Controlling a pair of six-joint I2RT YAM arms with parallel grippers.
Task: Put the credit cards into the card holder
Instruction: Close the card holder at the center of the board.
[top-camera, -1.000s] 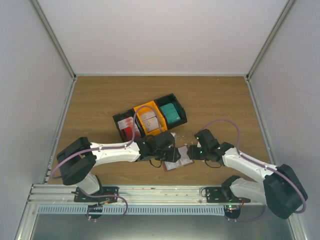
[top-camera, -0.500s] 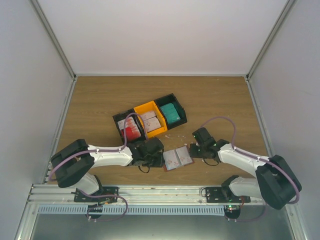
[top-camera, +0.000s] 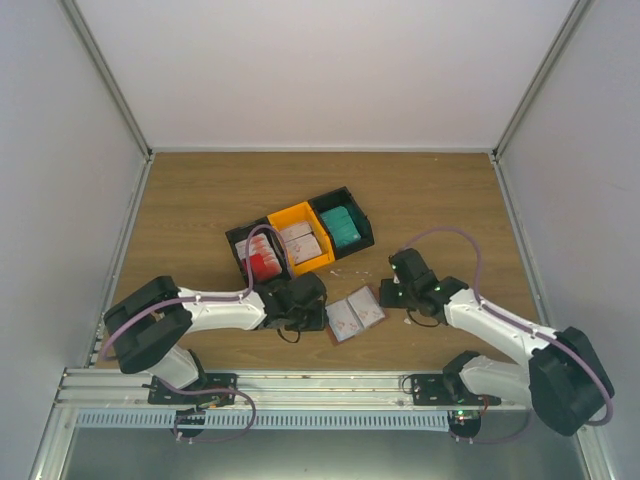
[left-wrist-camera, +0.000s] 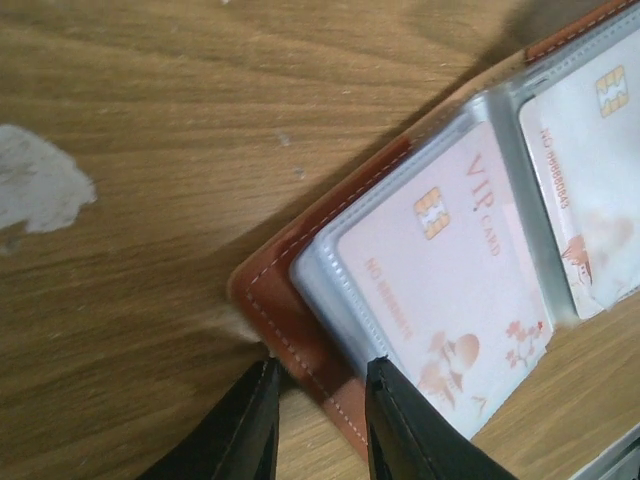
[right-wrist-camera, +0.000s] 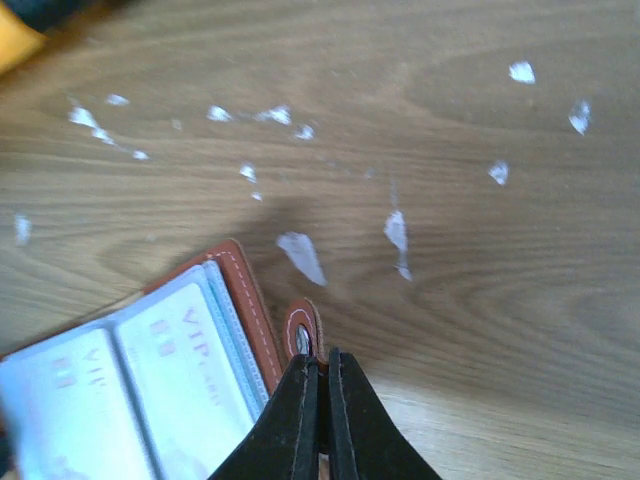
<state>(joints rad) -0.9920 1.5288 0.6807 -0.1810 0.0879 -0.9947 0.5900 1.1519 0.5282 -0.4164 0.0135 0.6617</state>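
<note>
The card holder (top-camera: 356, 313) lies open on the table between my two arms, brown leather with clear sleeves. Two white-pink credit cards (left-wrist-camera: 450, 290) (left-wrist-camera: 590, 150) sit in its sleeves, printed "VIP CARD". My left gripper (left-wrist-camera: 320, 368) (top-camera: 318, 308) stands open at the holder's left edge, its fingers straddling the stitched leather corner (left-wrist-camera: 290, 320). My right gripper (right-wrist-camera: 322, 365) (top-camera: 385, 297) is shut on the holder's snap tab (right-wrist-camera: 303, 330) at its right edge. The same cards (right-wrist-camera: 190, 370) show in the right wrist view.
Three bins stand in a row behind the holder: a black one with red cards (top-camera: 258, 258), an orange one with white-pink cards (top-camera: 300, 240), a black one with teal cards (top-camera: 343, 225). White scraps (right-wrist-camera: 300, 255) dot the wood. Walls enclose the table.
My left gripper slid left off the top of the holder to its edge and narrowed. My right gripper's jaws closed onto the tab. The open holder now shows uncovered.
</note>
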